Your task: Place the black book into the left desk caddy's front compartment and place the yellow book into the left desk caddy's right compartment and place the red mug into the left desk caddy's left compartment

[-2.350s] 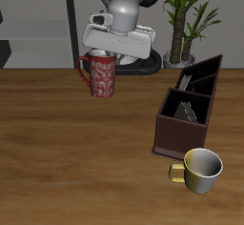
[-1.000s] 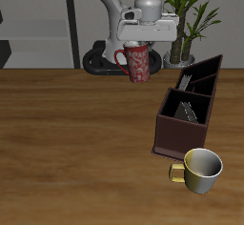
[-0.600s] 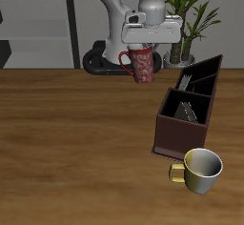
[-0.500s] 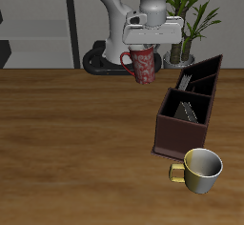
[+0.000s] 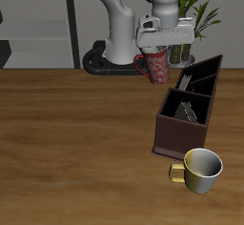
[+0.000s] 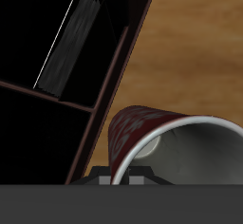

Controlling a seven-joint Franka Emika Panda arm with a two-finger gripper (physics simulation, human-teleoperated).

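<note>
Wood table; behind it grey shelving and a potted plant. Caddy sits on the table, its long axis running back from the front edge; gold mug just in front of it. A book stands in each of two caddy sections, leaning; too dim to tell which book is which. Arm reaches down from its base, wrist pointing down, gripper pinching the red mug at the rim. Mug hangs in the air just beside the caddy's back end, roughly upright, mouth up, handle pointing away from the caddy.
</note>
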